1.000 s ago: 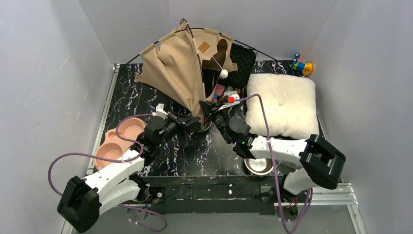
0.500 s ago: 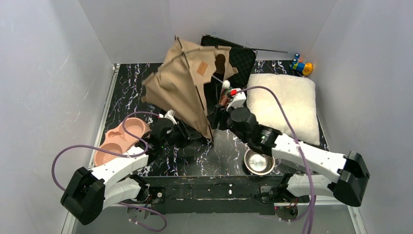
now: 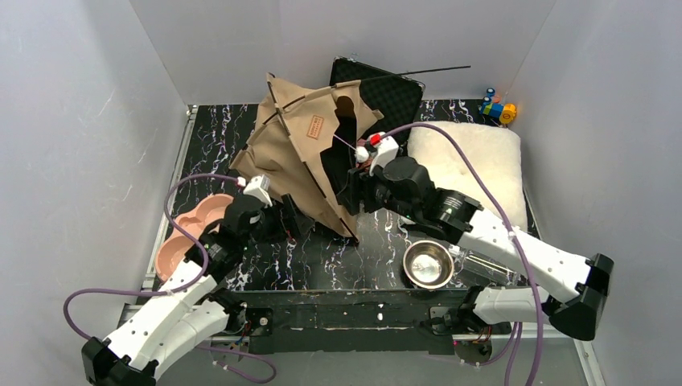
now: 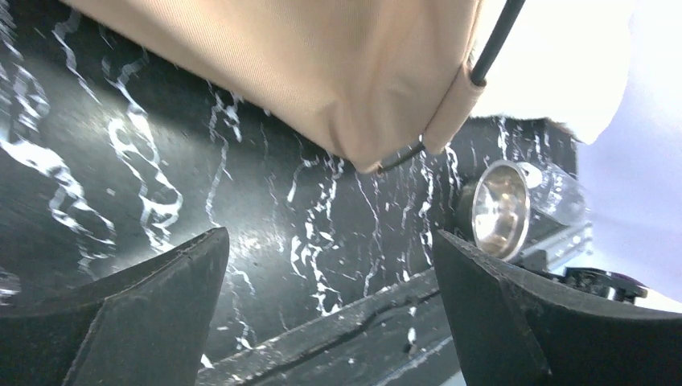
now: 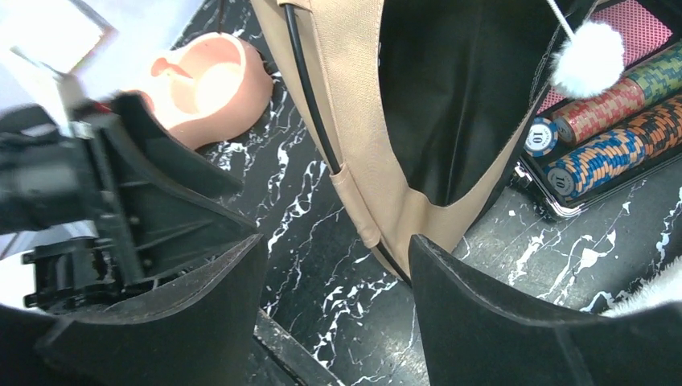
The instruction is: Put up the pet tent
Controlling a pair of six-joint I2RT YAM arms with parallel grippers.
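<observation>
Left wrist shows the left gripper (image 4: 328, 241) wide, pet tent (image 4: 322, 64) just ahead. The right gripper (image 5: 338, 245) gapes wide, tent ahead.

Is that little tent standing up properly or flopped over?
Standing but lopsided: the pet tent rises to a peak, its fabric creased, and one black pole juts out sideways past the top.

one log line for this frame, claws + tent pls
left claw: open, empty | right claw: open, empty | pet tent: standing lopsided, unheld
</observation>
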